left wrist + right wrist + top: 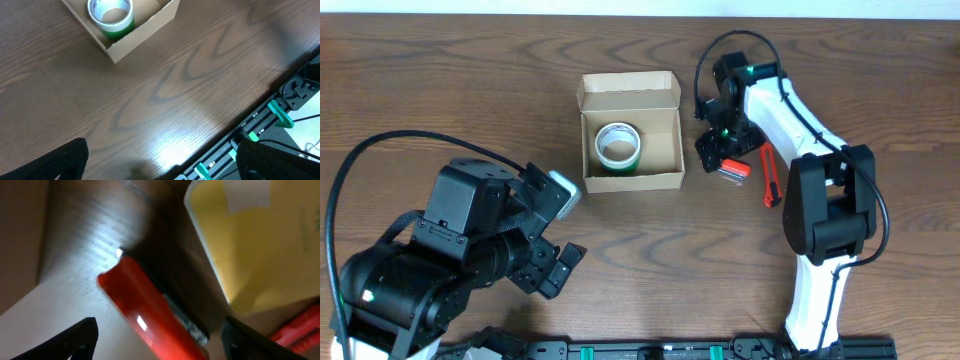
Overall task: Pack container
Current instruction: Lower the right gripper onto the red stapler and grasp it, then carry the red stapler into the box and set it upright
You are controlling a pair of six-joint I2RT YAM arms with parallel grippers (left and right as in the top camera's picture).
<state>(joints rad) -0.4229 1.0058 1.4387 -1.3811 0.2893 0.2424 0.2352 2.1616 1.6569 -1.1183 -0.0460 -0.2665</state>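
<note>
Your right fingers [75,340] are gaping astride a red stapler [145,320]; your left fingers [55,162] are gaping empty. The container [630,181] is holding green tape [617,147].

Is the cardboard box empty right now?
No, a green tape roll lies inside the cardboard box, toward its left side.

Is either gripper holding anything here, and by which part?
Nothing is held: the left gripper is open over the table; the right gripper is open, straddling a red object.
</note>
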